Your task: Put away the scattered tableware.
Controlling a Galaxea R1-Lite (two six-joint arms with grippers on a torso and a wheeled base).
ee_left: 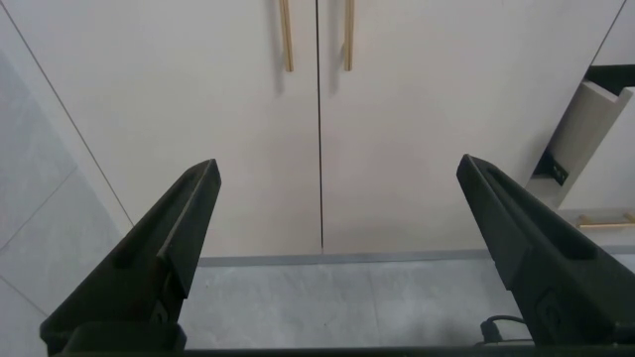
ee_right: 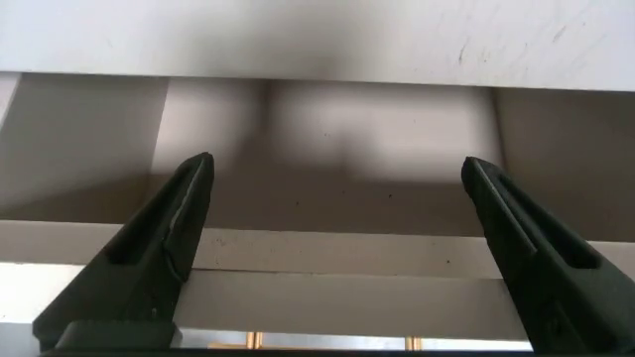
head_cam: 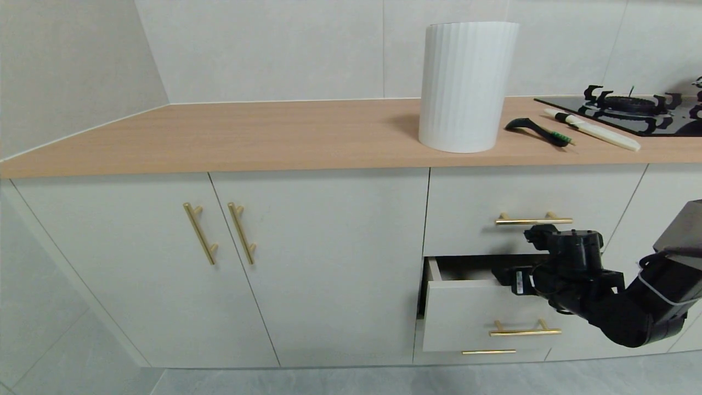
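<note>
The right gripper (ee_right: 337,167) is hovering, spread and empty, at the mouth of the half-open drawer (head_cam: 466,315), while the left gripper (ee_left: 337,169) is hanging spread too. With the drawer only partly open, the black utensil (head_cam: 535,129) and white knife (head_cam: 595,130) are lying on the counter (head_cam: 274,134), awaiting a reach upward.

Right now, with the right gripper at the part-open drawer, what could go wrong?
The drawer is partly open, with the open right gripper at the gap under the upper drawer front; lifting could scrape it. The black utensil and white utensil lie near the counter edge beside the white container; a reach might knock them off.
</note>
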